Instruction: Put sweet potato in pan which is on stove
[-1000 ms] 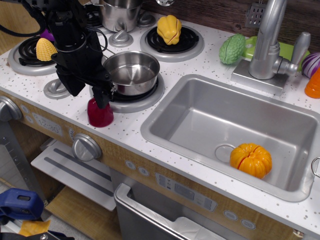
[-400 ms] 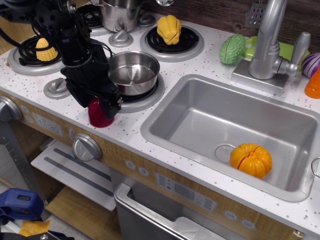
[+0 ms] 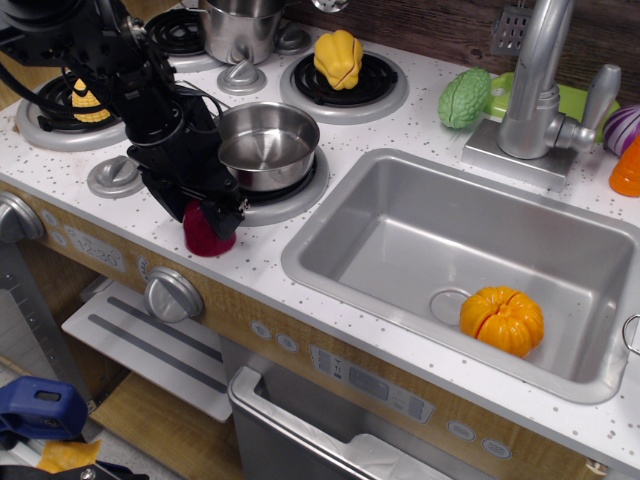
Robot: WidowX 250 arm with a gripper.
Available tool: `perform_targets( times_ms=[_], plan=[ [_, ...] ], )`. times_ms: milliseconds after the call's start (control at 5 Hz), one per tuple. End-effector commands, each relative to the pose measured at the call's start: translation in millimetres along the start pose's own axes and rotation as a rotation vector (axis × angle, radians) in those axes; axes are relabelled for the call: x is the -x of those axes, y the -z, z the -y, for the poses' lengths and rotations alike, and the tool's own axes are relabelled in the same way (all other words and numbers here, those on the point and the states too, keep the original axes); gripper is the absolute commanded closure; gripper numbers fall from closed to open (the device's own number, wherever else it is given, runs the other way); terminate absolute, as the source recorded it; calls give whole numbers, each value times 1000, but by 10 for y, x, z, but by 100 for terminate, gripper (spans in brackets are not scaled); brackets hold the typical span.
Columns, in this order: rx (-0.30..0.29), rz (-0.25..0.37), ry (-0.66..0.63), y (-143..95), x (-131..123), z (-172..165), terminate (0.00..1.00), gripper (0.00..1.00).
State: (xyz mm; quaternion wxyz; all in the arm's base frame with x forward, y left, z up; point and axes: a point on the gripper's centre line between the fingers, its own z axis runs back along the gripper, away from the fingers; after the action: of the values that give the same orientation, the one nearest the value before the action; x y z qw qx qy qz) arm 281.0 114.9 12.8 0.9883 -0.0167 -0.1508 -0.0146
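The dark red sweet potato (image 3: 200, 238) sits on the white speckled stove top (image 3: 262, 238), near its front edge. It is just in front and to the left of the shiny steel pan (image 3: 268, 148). The pan is empty and stands on the front right burner. My black gripper (image 3: 214, 214) is down on the top of the sweet potato and hides its upper part. The fingers are dark against the toy, so I cannot see whether they are closed on it.
A taller steel pot (image 3: 240, 30) stands at the back, with a yellow toy (image 3: 338, 58) on the back right burner. A corn cob (image 3: 84, 97) is behind my arm. To the right is the sink (image 3: 400, 240) with an orange pumpkin (image 3: 502, 320), then the faucet (image 3: 535, 80).
My gripper has come down from just above the sweet potato onto it, and the arm has leaned right and lower. The sweet potato is now partly covered. The pan has not moved.
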Motion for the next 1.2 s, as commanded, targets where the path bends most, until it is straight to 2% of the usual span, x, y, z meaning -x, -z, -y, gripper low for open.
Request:
perform_targets(
  times_ms=[0,400,600,800,1000],
  plan=[
    [-13,15,0,-28,-39,-94,0,100],
    [-123,-46,28,-548,-223,-28,0,100],
    [-173,-48,49,-724,-333,3,0,100],
    [-212,-32,94,-801,-509,-29,0,100],
    [-209,9,145,-748,-704,-107,0,100]
  ],
)
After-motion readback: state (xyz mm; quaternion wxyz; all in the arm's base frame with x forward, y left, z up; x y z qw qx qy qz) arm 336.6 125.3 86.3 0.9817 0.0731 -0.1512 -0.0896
